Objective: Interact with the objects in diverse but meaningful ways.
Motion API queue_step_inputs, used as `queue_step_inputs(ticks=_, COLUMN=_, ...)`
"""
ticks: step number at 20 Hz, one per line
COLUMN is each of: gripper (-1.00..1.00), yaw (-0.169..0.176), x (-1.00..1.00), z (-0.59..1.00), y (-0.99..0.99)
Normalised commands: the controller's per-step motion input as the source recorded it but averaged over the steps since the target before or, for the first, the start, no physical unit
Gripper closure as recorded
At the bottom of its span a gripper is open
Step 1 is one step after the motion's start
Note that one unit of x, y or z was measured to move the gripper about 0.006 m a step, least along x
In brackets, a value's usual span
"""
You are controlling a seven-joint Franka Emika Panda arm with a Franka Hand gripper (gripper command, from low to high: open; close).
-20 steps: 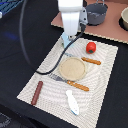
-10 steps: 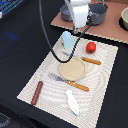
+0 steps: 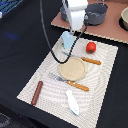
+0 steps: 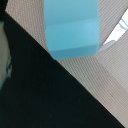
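The light blue carton-shaped block (image 3: 67, 40) is at the far corner of the striped mat (image 3: 102, 85), right under my gripper (image 3: 73, 31). It fills the wrist view (image 4: 71, 27) up close, and no fingers show there, but my gripper is open and I do not hold it. The red tomato-like ball (image 3: 91, 47) lies to the exterior view's right of the block. The white-and-blue fish piece (image 3: 72, 101) lies near the mat's front edge. The dark brown sausage stick (image 3: 37, 92) lies at the mat's left edge.
A round tan plate (image 3: 73, 68) sits mid-mat, with a wooden-handled knife (image 3: 91, 61) behind it and a fork (image 3: 71, 83) in front. A grey pot (image 3: 96, 12) and a bowl (image 3: 123, 17) stand on a brown board behind the mat. My cable (image 3: 47, 37) hangs at the left.
My gripper has shifted slightly toward the back of the exterior view above the mat's far corner, and the blue block shows more plainly beneath it. The other toys have not moved.
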Motion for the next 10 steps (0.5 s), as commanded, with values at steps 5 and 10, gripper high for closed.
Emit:
queue_step_inputs(ticks=5, gripper=-1.0, yaw=0.031, x=0.06, z=-0.11, y=0.05)
queue_step_inputs(ticks=10, gripper=-1.0, yaw=0.034, x=0.01, z=-0.17, y=0.07)
